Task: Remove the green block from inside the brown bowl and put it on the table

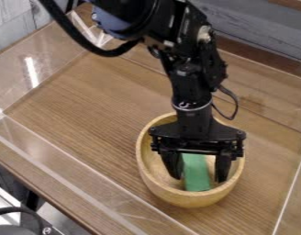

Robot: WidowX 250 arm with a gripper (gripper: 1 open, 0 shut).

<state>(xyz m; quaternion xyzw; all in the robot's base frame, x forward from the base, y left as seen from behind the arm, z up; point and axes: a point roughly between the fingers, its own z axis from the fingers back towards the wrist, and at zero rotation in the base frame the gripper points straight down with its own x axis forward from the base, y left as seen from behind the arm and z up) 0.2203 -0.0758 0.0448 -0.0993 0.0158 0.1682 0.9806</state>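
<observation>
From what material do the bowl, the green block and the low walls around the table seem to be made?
The brown bowl looks like light unpainted wood, matte, with faint grain. The green block has one flat bright colour with no grain showing: painted wood or plastic, I cannot tell which. The low walls look like clear glossy acrylic: transparent, with reflections.

The bowl (195, 174) is set on the table (92, 110) toward five o'clock, with the block (193, 171) inside it, flanked at three and nine by the gripper (196, 163) fingers.
</observation>
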